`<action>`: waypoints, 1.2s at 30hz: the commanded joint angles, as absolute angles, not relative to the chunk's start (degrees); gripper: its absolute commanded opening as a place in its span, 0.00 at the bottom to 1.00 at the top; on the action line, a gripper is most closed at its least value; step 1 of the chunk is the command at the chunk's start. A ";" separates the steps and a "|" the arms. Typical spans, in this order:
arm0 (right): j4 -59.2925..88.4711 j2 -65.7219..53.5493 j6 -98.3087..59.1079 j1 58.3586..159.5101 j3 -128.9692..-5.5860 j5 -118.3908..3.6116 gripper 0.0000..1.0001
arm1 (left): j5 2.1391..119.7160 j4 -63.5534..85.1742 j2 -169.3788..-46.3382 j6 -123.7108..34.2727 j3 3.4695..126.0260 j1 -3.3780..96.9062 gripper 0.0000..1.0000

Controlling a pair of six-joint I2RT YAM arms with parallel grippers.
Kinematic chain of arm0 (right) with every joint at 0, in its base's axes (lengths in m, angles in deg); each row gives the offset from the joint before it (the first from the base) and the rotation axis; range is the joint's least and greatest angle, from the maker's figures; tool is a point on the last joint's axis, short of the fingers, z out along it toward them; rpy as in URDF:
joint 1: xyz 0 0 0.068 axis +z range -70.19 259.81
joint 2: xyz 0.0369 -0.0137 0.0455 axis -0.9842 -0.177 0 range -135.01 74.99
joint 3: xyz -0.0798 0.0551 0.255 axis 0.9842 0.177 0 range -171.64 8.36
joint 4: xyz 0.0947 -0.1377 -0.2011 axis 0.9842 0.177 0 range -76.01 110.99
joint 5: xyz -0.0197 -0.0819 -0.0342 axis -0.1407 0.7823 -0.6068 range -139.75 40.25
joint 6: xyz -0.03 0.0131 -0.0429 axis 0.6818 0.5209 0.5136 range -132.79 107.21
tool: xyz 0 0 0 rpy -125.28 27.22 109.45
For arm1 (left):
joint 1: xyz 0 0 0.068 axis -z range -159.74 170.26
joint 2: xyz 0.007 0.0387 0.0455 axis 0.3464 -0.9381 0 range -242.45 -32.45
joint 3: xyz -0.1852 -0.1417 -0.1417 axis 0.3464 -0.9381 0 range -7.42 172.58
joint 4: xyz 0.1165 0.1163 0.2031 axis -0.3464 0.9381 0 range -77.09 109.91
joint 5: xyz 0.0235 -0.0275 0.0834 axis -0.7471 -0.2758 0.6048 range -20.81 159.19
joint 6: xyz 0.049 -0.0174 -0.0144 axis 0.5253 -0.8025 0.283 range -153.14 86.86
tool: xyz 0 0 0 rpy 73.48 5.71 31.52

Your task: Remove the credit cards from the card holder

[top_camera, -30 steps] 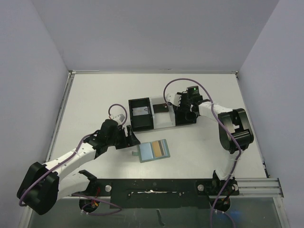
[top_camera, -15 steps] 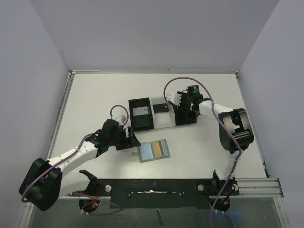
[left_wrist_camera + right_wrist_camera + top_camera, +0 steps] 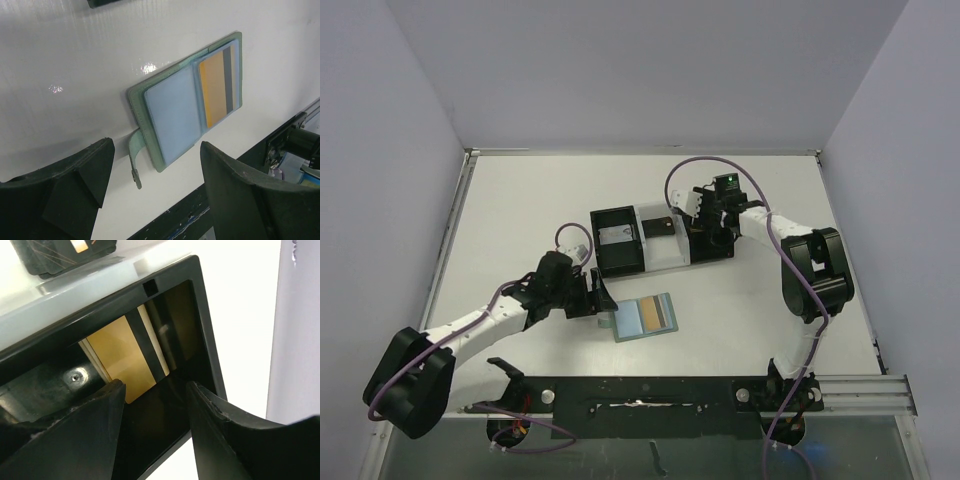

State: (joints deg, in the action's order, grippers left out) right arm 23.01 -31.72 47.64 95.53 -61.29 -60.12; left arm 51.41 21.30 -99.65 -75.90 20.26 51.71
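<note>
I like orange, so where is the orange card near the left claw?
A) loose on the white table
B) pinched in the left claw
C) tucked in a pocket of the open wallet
C: the gold-orange card sits in a pocket of the open card holder, while the left claw is open and empty.

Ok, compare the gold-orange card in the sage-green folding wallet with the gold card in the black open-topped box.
The gold-orange card is tucked into the sage-green wallet; the gold card lies loose in the black box. The wallet one lies ahead of the left gripper, the boxed one below the right gripper. Both are gold with a dark stripe.
</note>
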 commanded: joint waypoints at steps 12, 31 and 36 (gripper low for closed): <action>19.77 -28.85 41.42 95.07 -64.39 -61.23 0.55 | 48.82 18.45 -99.41 -74.78 22.85 51.47 0.69; 25.41 -10.18 -28.10 95.20 -58.10 -56.02 0.45 | 46.15 16.99 -99.49 -75.80 26.94 51.98 0.68; 20.00 -0.86 -39.02 97.09 -46.48 -59.65 0.50 | 45.60 15.42 -101.89 -78.02 27.49 53.51 0.67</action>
State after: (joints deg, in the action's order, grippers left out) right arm 22.46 -8.29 -24.99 95.47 -51.41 -56.49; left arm 47.67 19.53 -100.44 -76.38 24.48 52.38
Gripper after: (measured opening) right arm 0.498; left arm 0.672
